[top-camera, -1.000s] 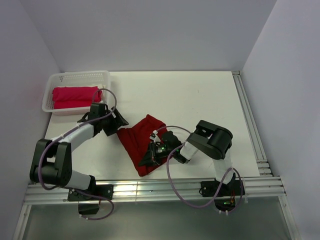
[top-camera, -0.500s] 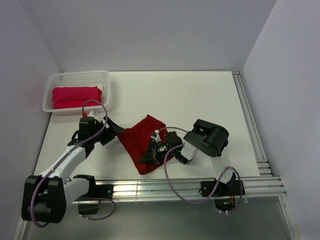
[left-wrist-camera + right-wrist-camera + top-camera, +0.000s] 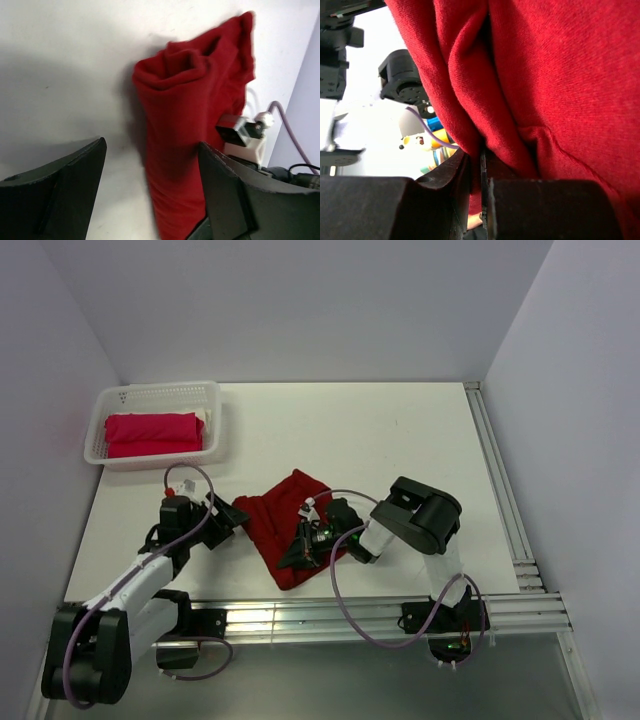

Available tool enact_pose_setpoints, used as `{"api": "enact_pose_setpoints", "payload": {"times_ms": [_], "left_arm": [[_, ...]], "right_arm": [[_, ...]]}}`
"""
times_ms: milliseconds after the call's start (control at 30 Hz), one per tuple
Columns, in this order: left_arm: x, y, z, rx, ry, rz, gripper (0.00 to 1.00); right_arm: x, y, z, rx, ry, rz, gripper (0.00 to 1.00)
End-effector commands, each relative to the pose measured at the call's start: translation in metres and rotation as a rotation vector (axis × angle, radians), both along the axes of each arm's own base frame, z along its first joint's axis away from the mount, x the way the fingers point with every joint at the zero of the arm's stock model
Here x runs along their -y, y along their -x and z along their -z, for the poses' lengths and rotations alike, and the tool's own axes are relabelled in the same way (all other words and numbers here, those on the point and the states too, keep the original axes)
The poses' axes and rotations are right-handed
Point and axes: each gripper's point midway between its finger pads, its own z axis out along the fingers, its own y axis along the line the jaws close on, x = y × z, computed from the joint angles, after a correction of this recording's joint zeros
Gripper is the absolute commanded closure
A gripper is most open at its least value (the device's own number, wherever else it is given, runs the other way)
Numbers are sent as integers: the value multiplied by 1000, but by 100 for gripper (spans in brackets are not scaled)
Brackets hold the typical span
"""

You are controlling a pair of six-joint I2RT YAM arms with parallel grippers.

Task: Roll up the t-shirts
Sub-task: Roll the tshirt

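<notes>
Over the last second the left arm drew back toward the near left corner of the white tabletop (image 3: 400,440). The left gripper (image 3: 235,515), its jaws spread wide and holding nothing, now faced the left end of the dark crimson cloth t-shirt (image 3: 280,515). That shirt lay bunched and partly rolled near the middle of the near edge. The right gripper (image 3: 482,160) stayed pinched narrowly on a fold of it. The brighter pinkish-red rolled t-shirt (image 3: 150,433) sat in the white plastic lattice basket (image 3: 165,390) at the far left corner, so one roll looked finished. The left claw seemed to be lining up for a fresh grip on the second.
</notes>
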Motion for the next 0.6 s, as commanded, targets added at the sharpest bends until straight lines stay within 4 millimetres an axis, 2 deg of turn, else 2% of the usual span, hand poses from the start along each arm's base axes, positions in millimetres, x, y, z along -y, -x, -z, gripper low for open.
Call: {"api": "enact_pose_setpoints", "payload": {"times_ms": [0,233,267,333,367,467,533,567], "left_arm": [[7,-10,0,34,71,-6,22],[9,-38,4,26,38,-1,29],[9,-48,-3,41,34,-3,30],[10,-52,3,11,10,0,40],[10,-57,3,6,2,-1,48],[9,-62,7,-33,-46,-15,60],[9,-59,13,-80,-76,-12,63],[8,-64,11,-85,-86,-17,64]], "right_arm": [[2,-2,9,-23,54,-9,100],[8,2,18,32,128,-60,100],[9,3,22,24,158,-68,100],[16,5,32,44,216,-92,100],[15,3,32,87,221,-110,100],[19,1,37,108,284,-124,100],[26,0,44,141,342,-142,93],[24,-2,43,184,344,-158,91]]}}
